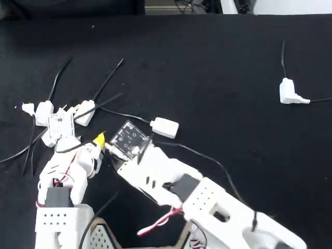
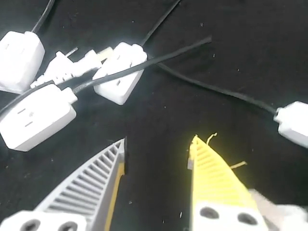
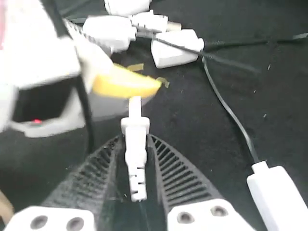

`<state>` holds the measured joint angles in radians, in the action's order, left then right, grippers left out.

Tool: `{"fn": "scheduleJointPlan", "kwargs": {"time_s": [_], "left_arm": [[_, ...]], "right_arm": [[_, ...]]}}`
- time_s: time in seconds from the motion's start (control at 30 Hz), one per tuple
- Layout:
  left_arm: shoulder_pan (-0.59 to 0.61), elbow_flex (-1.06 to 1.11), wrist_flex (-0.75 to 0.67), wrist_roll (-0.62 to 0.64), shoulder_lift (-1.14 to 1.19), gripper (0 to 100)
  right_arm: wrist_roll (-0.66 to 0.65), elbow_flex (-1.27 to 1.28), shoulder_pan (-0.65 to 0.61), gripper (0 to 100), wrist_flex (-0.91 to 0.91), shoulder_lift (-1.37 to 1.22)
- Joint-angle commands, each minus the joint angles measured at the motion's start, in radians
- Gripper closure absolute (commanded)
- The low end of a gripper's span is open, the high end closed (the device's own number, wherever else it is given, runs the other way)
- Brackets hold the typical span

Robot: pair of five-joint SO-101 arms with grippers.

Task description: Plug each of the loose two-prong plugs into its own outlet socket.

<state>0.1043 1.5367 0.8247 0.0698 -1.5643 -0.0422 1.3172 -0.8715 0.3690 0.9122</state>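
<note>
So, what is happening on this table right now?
Two robot arms work over a black table. The right gripper is shut on a white two-prong plug, close to the left gripper, which is open and empty. White outlet sockets lie just ahead of it; the held plug is in no socket yet.

No legible text, labels, numbers or signs anywhere
</note>
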Motion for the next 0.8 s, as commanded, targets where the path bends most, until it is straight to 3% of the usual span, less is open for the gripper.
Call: {"fn": "scheduleJointPlan", "kwargs": {"time_s": [0.0, 0.37, 0.6, 0.77], "left_arm": [[0.004, -0.013, -0.011, 0.008, 0.002, 78], [0.004, -0.061, -0.012, 0.011, 0.0, 78], [-0.001, -0.119, -0.012, 0.1, 0.0, 78], [-0.104, -0.073, -0.012, 0.041, 0.002, 78]], "right_arm": [[0.005, 0.007, -0.02, 98.8, 0.006, 0.077], [0.011, 0.012, -0.02, 98.8, -0.046, -0.01], [0.011, 0.002, -0.021, 98.8, -0.124, -0.13], [0.011, -0.015, -0.021, 98.8, -0.118, -0.13]]}}
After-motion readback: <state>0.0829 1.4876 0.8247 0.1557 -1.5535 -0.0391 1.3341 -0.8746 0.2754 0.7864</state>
